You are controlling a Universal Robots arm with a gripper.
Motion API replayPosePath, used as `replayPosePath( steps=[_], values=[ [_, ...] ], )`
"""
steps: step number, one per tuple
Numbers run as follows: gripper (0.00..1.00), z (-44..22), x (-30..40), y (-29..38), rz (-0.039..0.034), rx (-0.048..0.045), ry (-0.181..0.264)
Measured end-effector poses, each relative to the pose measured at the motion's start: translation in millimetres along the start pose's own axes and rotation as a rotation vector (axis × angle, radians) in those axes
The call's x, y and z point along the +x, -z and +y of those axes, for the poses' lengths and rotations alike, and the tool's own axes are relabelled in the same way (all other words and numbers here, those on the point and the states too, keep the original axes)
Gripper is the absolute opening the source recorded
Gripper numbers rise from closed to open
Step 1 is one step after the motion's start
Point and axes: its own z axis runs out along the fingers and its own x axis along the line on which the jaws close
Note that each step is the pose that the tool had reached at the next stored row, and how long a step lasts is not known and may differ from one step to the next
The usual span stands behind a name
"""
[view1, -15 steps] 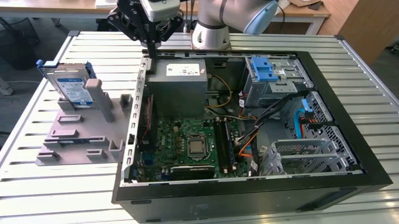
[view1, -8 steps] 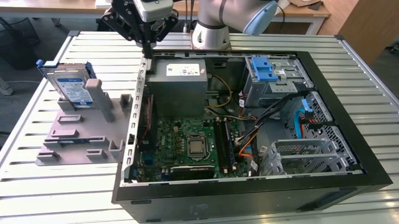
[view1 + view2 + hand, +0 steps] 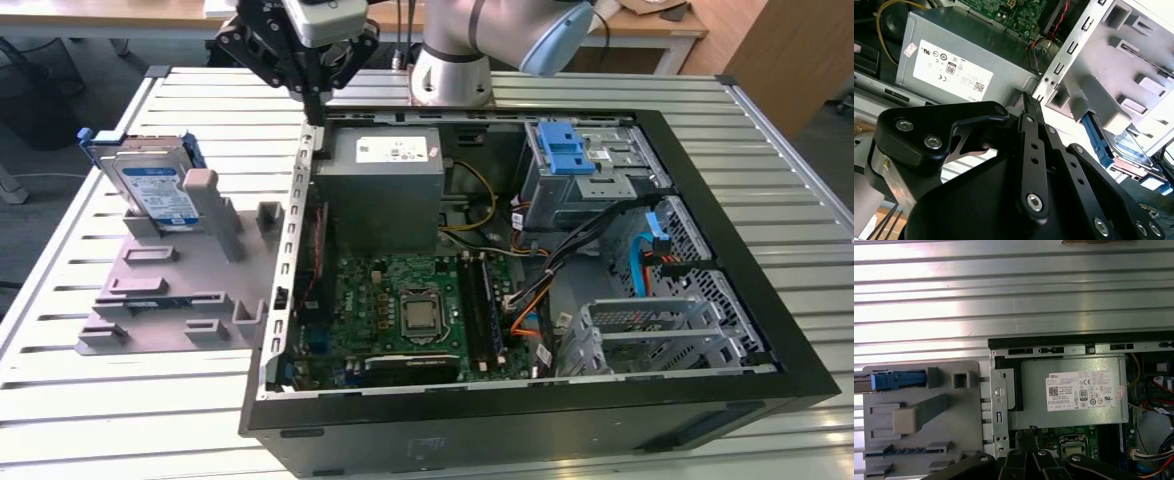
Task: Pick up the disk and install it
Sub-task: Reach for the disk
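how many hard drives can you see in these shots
1. The disk stands on edge in the grey stand, on the exterior view's left of the open computer case. More may sit hidden in the case's drive cages.

Silver-grey arm (image 3: 461, 45) bent over, wrist turned downward, black gripper (image 3: 315, 112) pointing straight down, fingers (image 3: 1030, 131) pressed together tip to tip.

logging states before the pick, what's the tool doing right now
tool: closed, holding nothing; the disk stands in the grey stand.
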Motion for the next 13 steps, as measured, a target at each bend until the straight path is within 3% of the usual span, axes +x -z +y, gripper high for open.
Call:
replayPosePath(
  steps=[13],
  values=[
    [0.11,0.4,3.2,-0.1,0.0,0.0,0.0]
  ],
)
